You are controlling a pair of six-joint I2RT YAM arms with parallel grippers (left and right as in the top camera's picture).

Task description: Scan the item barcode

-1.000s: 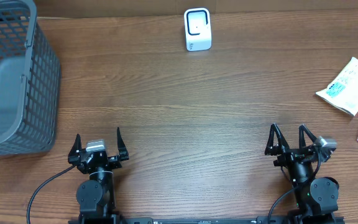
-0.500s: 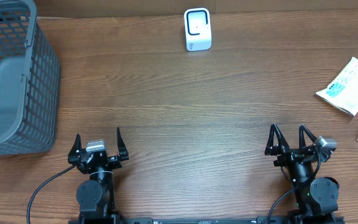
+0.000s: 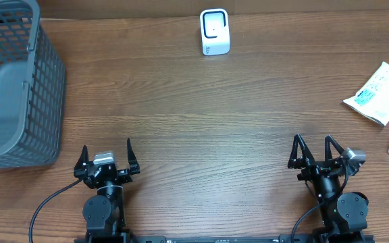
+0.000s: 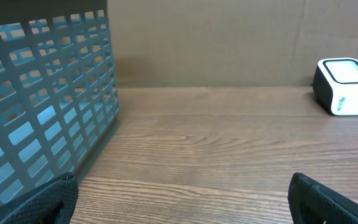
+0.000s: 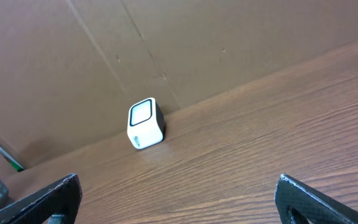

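Your right end effector open, empty | packet lies ahead-right, angled, nearer this arm | left end effector open.

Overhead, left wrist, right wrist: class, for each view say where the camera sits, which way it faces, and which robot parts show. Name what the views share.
Overhead: above the table, facing straight down; both arms show at the near edge, left pincer and right pincer open.
Left wrist: on the left arm, low, facing forward past the basket to the cardboard wall; its fingertips in the bottom corners.
Right wrist: on the right arm, tilted, facing the same wall; fingertips likewise.
Shared: all three show the white scanner.
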